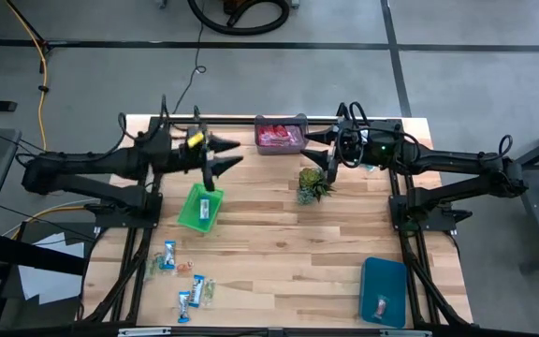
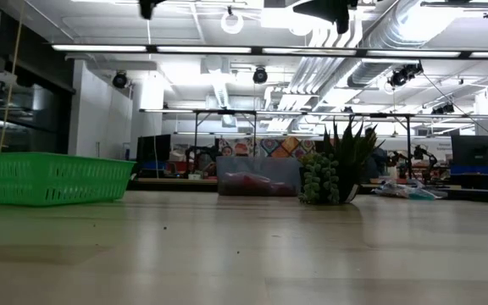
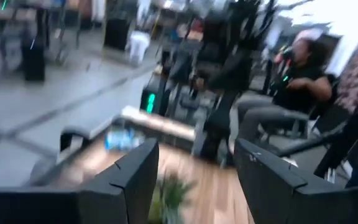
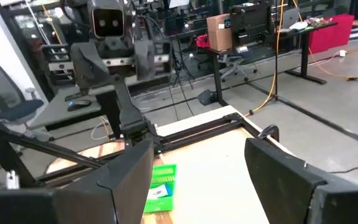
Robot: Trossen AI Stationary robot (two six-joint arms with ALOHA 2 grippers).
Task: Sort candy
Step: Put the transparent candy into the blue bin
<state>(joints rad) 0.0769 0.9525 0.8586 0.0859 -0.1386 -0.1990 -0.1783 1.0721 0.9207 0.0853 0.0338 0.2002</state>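
Wooden table [image 1: 279, 253]: pale planked top on a dark frame, standing on a grey concrete floor [image 1: 279, 80] crossed by dark lines.

Left gripper [image 1: 225, 157]: raised over the table at 10 o'clock, jaws part open, nothing between them.

Candy [image 1: 183, 281]: loose blue-and-white pieces scattered at 7 o'clock, well apart from both grippers.

Green basket [image 1: 200, 207]: left of centre, below the left gripper.

Clear bin [image 1: 281, 134]: 12 o'clock, at the far edge, red pieces inside.

Potted plant [image 1: 313, 184]: just right of centre.

Right gripper [image 1: 317, 139]: raised at 1 o'clock, jaws part open, empty.

Blue bin [image 1: 383, 291]: 5 o'clock.

Room: workshop with benches and ceiling strip lights [image 2: 252, 49]; a seated person [image 3: 300, 78] beyond the table.
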